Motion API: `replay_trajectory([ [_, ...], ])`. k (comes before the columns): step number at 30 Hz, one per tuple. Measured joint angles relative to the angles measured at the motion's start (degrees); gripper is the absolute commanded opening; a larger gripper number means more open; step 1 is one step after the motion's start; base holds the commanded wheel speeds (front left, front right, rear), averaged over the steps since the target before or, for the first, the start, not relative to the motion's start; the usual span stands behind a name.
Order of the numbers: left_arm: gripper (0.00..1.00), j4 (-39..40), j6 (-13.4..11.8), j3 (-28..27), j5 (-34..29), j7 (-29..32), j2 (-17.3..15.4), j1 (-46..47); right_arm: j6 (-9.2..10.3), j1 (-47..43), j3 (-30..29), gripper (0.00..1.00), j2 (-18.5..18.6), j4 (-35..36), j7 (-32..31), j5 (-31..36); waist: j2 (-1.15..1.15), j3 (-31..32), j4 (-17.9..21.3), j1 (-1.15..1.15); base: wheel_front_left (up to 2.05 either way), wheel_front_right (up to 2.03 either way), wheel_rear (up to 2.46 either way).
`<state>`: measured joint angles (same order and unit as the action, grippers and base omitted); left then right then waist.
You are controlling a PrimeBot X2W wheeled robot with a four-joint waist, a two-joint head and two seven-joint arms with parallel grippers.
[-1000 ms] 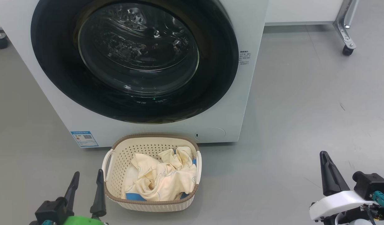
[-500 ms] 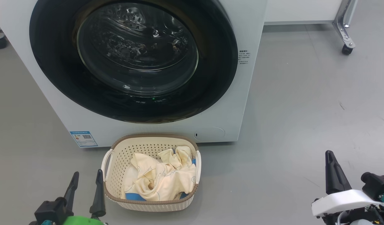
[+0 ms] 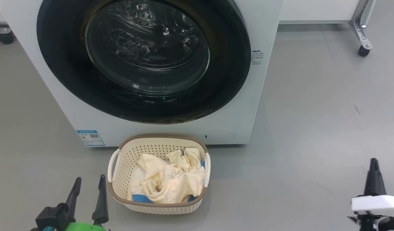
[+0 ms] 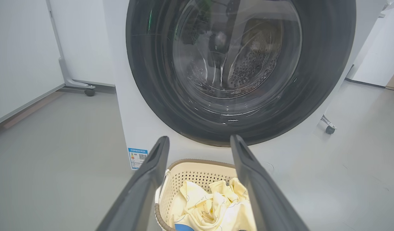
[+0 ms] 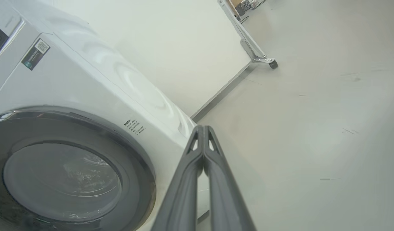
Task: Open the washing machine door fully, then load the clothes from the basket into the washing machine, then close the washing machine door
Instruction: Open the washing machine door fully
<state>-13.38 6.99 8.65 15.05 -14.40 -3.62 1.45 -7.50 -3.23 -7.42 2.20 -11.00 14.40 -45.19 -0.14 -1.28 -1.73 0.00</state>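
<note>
The right gripper (image 3: 373,165), closed and empty, has moved rightward, while the left gripper (image 3: 90,180) waits wide open just beside the basket (image 3: 158,138) of clothes (image 3: 171,181) and the washing machine door (image 3: 145,64) behind stands shut, so opening comes first: hook its rim and swing.

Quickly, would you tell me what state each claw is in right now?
Left claw: open, holding nothing.
Right claw: closed, holding nothing.
</note>
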Motion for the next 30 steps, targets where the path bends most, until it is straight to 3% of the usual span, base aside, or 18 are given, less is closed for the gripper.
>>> replay_trajectory([
  [17, 1.0, 0.85, 0.0, 0.22, 0.55, 0.0, 0.03, -0.59, 0.0, 2.88, -8.54, 0.0, -0.12, -3.75, 0.08, -27.55, 0.0, -2.4, -3.51, 0.0, 0.0, 0.0, 0.0],
  [30, 1.0, 2.67, 0.0, -0.33, 0.55, 0.0, -0.01, -0.57, 0.0, 8.64, -8.71, 0.0, 6.44, -2.97, -6.03, -37.82, 0.0, -7.56, -5.58, 0.0, 0.0, 0.0, 0.0],
])
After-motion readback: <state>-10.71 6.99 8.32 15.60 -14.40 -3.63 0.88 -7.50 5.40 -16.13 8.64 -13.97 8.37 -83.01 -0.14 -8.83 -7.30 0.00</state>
